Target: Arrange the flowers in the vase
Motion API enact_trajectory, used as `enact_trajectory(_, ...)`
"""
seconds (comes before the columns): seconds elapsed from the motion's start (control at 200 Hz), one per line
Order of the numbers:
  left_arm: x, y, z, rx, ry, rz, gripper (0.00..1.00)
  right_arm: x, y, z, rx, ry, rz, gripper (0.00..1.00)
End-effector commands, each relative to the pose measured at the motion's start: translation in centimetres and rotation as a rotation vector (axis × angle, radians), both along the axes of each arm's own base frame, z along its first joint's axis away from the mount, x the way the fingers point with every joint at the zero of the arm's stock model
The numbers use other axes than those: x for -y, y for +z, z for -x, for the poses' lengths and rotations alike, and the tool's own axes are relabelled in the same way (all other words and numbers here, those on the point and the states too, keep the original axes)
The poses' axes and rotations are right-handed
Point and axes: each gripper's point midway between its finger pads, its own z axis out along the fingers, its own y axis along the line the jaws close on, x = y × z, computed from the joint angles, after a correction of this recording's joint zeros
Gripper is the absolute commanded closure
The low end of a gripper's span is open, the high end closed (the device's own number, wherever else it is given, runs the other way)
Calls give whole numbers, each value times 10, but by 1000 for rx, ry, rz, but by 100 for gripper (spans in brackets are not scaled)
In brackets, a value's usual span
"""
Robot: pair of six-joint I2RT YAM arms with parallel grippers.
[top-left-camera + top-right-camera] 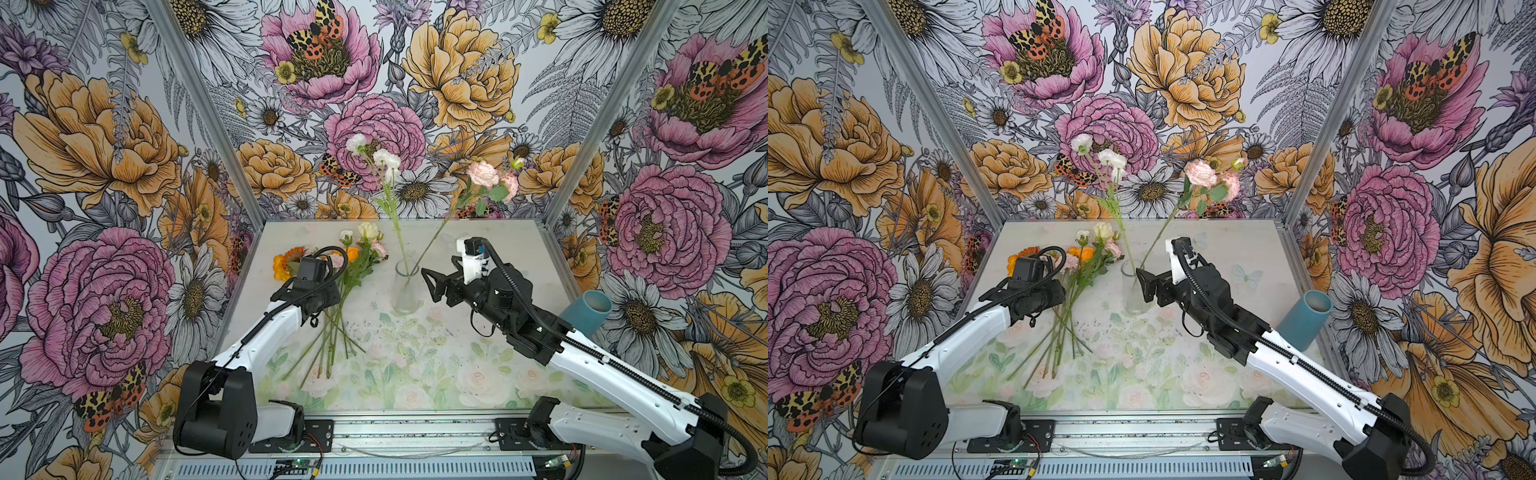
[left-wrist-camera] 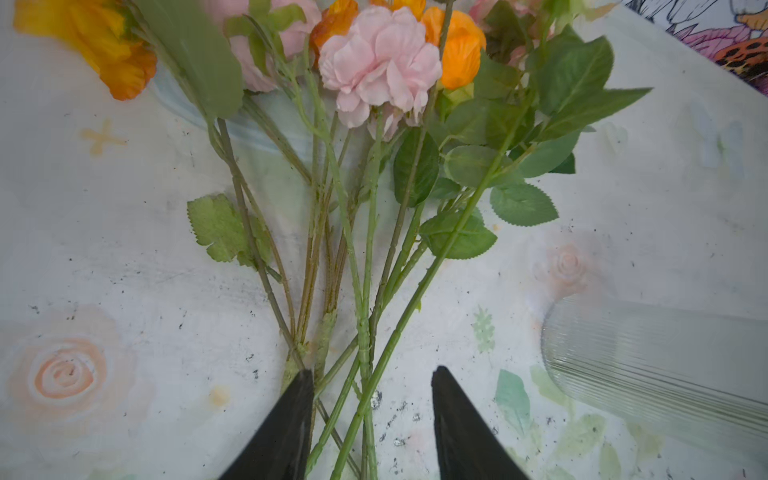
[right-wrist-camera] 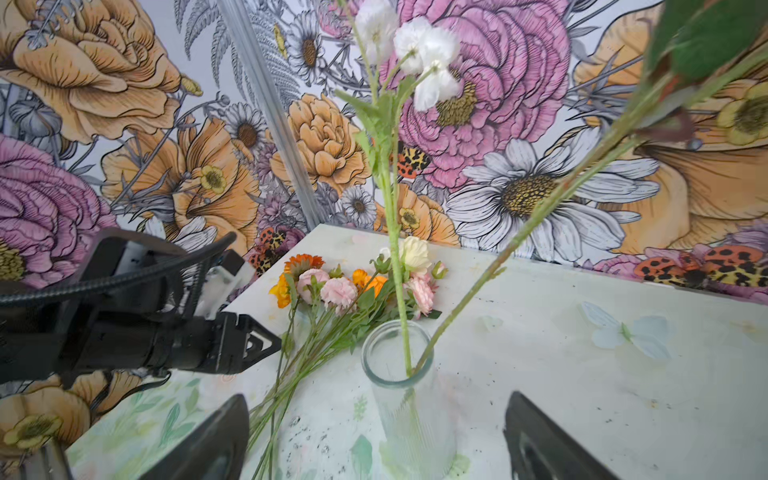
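Because the loose flowers [image 2: 378, 62] lie on the table [image 1: 415, 353] left of the vase [image 1: 405, 291], stems running lengthwise between my left gripper's [image 2: 372, 370] half-open jaws, ungripped, I favour it over the empty, wide-open right gripper [image 3: 376, 397].

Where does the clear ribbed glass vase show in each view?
Top view: clear ribbed glass vase, upright, mid-picture.
Top view: vase, again upright, mid-picture.
Left wrist: vase, partly cut off at the frame edge.
Right wrist: vase, close up.
Shared landmark: pile of loose flowers lying beside it.
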Motion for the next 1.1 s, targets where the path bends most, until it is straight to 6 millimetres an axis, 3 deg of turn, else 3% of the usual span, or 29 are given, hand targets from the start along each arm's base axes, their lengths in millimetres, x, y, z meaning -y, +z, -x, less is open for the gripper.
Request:
enact_trajectory(0.0, 7, -2, -14, -1, -16, 35, 54, -32, -24, 23, -136, 200, 2, 3)
enact_trajectory(0.045, 13, -5, -18, -2, -40, 45, 55, -45, -30, 33, -160, 245, 3, 3)
enact_trajectory(0.16, 21, -6, -30, 8, -76, 1, 57, -55, -44, 37, -188, 263, 25, 2)
enact_trajectory(0.33, 37, -4, -49, 27, -168, -107, 62, -51, -53, 36, -194, 239, 44, 1)
enact_trajectory(0.535, 49, -21, -64, -41, -234, -218, 67, -45, -56, 36, -191, 216, 47, 1)
enact_trajectory(0.761, 53, -30, -79, -67, -252, -285, 70, -51, -57, 39, -213, 249, 38, 0)
enact_trajectory(0.876, 50, -25, -86, -54, -245, -322, 71, -50, -58, 38, -213, 241, 39, 1)
enact_trajectory(0.896, 50, -39, -85, -86, -252, -335, 71, -50, -58, 38, -212, 238, 38, 1)
enact_trajectory(1.091, 53, -52, -87, -125, -275, -354, 74, -46, -56, 37, -199, 223, 42, 0)
